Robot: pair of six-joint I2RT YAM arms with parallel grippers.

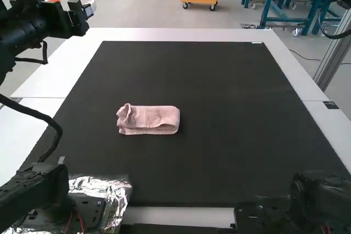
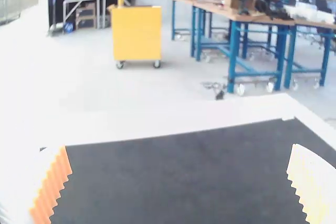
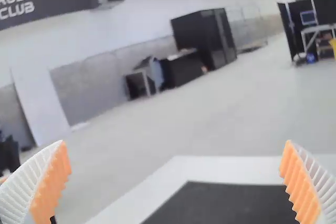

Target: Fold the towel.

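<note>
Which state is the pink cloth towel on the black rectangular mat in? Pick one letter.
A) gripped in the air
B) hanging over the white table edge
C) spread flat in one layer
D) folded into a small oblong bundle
D, since the pink towel lies on the black mat as a compact oblong, its cloth doubled over with a rounded fold at one end.

From high up I look forward and down over the table (image 1: 181,34); my wrist views — nearer, facing outward past its edge — share its black mat (image 1: 236,97) (a corner, in the right one).
</note>
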